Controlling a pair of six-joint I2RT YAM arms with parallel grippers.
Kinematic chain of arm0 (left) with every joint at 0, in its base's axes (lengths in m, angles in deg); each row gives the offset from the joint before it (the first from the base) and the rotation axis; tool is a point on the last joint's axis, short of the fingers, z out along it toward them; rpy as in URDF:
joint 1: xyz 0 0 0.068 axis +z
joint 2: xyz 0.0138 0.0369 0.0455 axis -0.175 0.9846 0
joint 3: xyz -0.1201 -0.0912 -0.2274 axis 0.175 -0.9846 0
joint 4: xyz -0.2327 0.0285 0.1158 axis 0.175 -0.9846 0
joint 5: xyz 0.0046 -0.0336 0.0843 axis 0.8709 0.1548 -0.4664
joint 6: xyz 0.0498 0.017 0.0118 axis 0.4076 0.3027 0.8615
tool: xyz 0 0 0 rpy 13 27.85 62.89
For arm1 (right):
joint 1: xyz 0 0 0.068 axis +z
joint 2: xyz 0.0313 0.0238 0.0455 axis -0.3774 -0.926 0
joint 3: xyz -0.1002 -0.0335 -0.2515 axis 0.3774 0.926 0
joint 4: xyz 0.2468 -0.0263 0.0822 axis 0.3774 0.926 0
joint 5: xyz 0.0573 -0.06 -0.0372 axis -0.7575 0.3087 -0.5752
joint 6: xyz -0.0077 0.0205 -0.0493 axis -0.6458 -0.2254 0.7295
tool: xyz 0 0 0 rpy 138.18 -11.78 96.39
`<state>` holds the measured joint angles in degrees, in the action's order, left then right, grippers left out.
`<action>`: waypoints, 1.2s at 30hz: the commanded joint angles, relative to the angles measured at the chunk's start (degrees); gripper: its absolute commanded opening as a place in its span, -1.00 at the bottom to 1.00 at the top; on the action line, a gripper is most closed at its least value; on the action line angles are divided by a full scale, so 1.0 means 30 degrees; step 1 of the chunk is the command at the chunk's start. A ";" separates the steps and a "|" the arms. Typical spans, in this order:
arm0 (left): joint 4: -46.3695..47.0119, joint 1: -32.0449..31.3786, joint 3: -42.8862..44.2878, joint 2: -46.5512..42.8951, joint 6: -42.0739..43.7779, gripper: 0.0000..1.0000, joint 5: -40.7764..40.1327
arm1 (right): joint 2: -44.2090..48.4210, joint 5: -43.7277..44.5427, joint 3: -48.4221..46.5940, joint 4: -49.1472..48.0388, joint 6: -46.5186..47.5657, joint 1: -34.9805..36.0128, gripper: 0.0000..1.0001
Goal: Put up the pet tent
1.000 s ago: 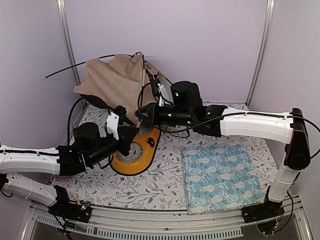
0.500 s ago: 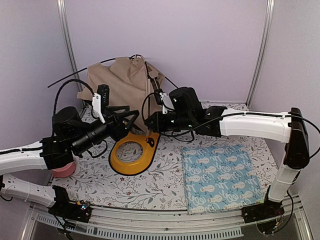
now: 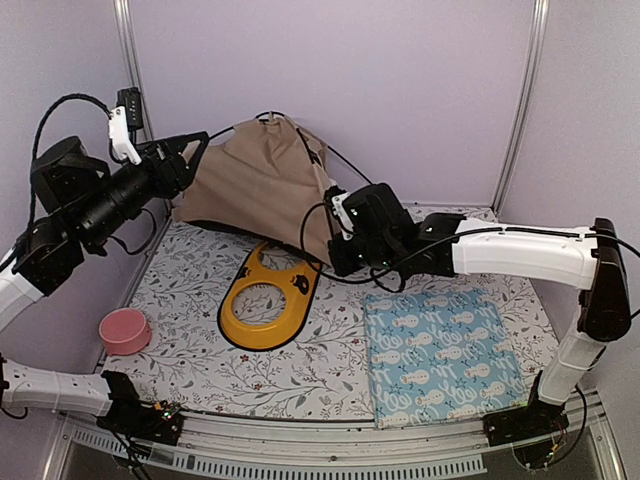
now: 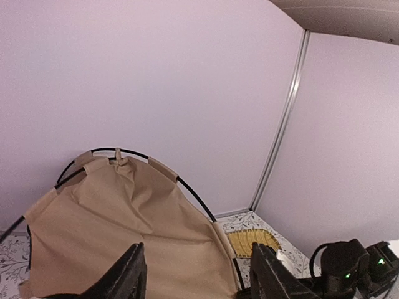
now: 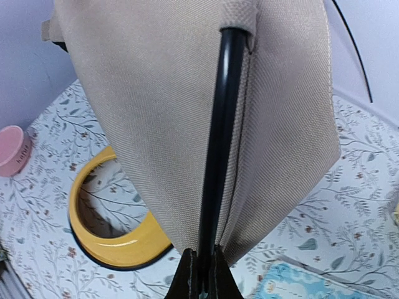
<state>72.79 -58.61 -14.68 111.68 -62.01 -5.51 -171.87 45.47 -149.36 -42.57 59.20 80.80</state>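
Fingers (image 4: 131, 277) of your left gripper (image 4: 196, 280) are standing apart, holding nothing; your right gripper (image 5: 201, 277) is pinching a black pole (image 5: 218, 143) of the pet tent (image 3: 255, 180), which is tilted, its near edge held up in the air above the table (image 3: 330, 345).

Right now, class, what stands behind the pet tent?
Behind the pet tent stands the lilac back wall, with a metal post at its left. The tent's fabric covers the wall's foot and the tabletop there.
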 commanded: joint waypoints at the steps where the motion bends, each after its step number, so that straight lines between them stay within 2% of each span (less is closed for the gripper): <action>1: -0.3342 0.1356 0.1938 0.0581 0.0669 0.16 -0.0152 | 0.2226 0.3667 0.1942 0.0173 0.3476 0.0202 -1.00; 7: -0.6520 0.4154 0.4290 0.2108 0.0828 0.20 0.1979 | 0.4583 0.3280 0.5814 -0.0839 0.3900 -0.0589 -0.99; 11: -0.8075 0.6460 0.4846 0.2989 0.1094 0.22 0.4787 | 0.5959 0.2311 0.7487 -0.0910 0.2812 -0.1442 -0.81; 14: -0.8794 0.7961 0.4526 0.3712 0.1275 0.21 0.7011 | 0.6750 0.1739 0.8168 -0.0967 0.2253 -0.1683 -0.47; 15: -0.8865 0.8288 0.4320 0.3911 0.1320 0.20 0.7539 | 0.6924 0.1562 0.8294 -0.0968 0.2143 -0.1711 -0.27; 18: -0.8871 0.8752 0.3666 0.4370 0.1509 0.17 0.8758 | 0.7540 0.1047 0.8476 -0.0987 0.1851 -0.1720 0.13; 23: -0.9002 0.8868 0.3258 0.4807 0.1928 0.13 1.0140 | 0.8601 -0.0237 0.8113 -0.0768 0.1439 -0.1755 0.58; 26: -0.9510 0.8867 0.3047 0.4860 0.2432 0.13 1.0450 | 0.9054 -0.1238 0.7593 -0.0764 0.1197 -0.1750 0.78; 30: -0.9708 0.8883 0.2083 0.4682 0.3109 0.13 1.0137 | 0.8874 -0.1954 0.6798 -0.0815 0.0973 -0.1785 0.92; 33: -0.9601 0.8882 0.1468 0.4878 0.3360 0.13 1.0042 | 0.8136 -0.2839 0.5873 -0.0851 0.1001 -0.2712 0.97; 36: -0.9406 0.8859 0.1433 0.5258 0.3460 0.12 1.0389 | 0.7172 -0.5274 0.4644 -0.0930 0.0702 -0.4187 0.97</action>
<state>44.62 -32.56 -9.88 126.52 -53.42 24.22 -147.13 38.15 -130.59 -43.95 62.81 73.26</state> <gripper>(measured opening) 0.564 0.984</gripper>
